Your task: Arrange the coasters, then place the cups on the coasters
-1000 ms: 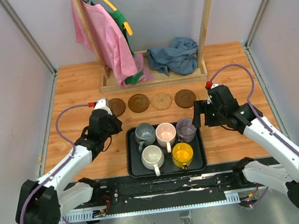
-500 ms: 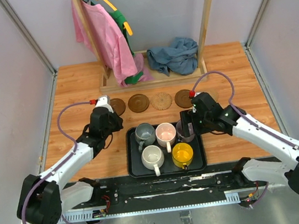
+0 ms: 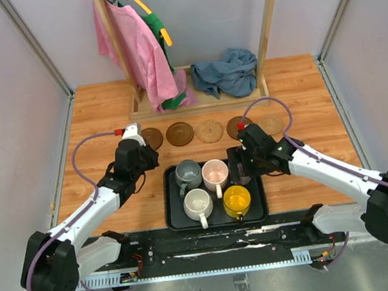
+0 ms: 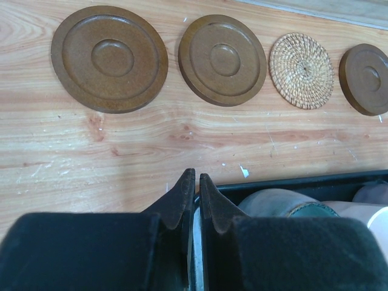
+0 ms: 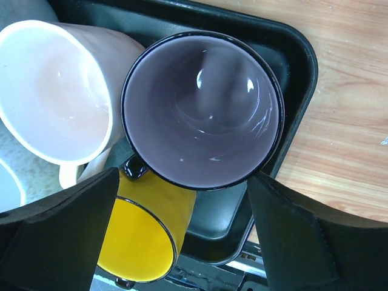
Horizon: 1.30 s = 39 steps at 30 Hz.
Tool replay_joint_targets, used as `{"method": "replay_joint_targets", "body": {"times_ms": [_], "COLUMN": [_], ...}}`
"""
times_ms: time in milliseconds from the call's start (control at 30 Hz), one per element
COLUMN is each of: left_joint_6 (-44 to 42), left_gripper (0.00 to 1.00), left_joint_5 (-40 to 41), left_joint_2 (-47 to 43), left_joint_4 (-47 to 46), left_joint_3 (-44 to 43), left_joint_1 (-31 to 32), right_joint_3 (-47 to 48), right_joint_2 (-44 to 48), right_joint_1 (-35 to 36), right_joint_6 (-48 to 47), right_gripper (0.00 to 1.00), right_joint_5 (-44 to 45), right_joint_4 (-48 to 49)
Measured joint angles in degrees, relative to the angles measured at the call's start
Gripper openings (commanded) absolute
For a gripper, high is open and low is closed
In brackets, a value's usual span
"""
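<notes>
Wood table [image 3: 97,123], five coasters in a row across mid-frame in the top view, left to right: brown [image 3: 152,138], brown [image 3: 179,133], woven tan [image 3: 210,130], brown [image 3: 235,124] partly under the right arm, tan [image 3: 272,123]. None has a cup on it. All five cups sit in the black tray [image 3: 168,210] just below the row: grey cup [image 3: 187,172] upper left, pink cup [image 3: 215,173] upper middle, white cup [image 3: 198,203] lower left, yellow cup [image 3: 237,199] lower middle. The lavender cup [image 5: 203,109] is in the upper right corner, mostly hidden by the right wrist in the top view. Right gripper [image 5: 182,180] is directly over the lavender cup, jaws spread wide, one finger [image 5: 60,236] on each side of the rim. It has no grip on the cup; can't tell if a pad touches the wall. In the right wrist view the pink cup is touching or just beside the lavender one, with the yellow cup at lower left. Left gripper [image 4: 195,182] is by the tray's upper left corner, below the leftmost coasters. Its jaws are all but closed, with a thin slit between the tips and nothing in it.
</notes>
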<state>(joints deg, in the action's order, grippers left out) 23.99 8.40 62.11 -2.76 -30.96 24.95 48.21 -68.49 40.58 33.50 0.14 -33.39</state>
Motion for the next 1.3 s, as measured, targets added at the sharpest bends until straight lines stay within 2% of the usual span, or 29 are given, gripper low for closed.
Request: {"method": "replay_joint_targets", "body": {"times_ms": [433, 800, 1000, 1300], "left_joint_6": [0.0, 0.02, 0.04, 0.11], "left_gripper": [0.11, 0.11, 0.11, 0.11], "left_joint_5": [0.09, 0.0, -0.09, -0.15], "left_joint_2": [0.0, 0.02, 0.04, 0.11], "left_joint_4": [-0.07, -0.15, -0.17, -0.24], "left_joint_3": [0.0, 0.0, 0.0, 0.26], "left_joint_1": [0.0, 0.0, 0.0, 0.0], "right_joint_3": [-1.25, -1.01, -1.07, -2.21], "right_joint_2": [-3.21, -4.61, -1.88, -0.66], "right_joint_1": [4.28, 5.77, 5.77, 5.77], "right_joint_6": [4.39, 7.06, 7.82, 7.54], "right_gripper": [0.88, 0.8, 0.75, 0.7], "right_joint_5": [8.24, 16.52, 17.44, 16.7], "right_joint_4": [1.36, -5.27, -8.41, -6.73]}}
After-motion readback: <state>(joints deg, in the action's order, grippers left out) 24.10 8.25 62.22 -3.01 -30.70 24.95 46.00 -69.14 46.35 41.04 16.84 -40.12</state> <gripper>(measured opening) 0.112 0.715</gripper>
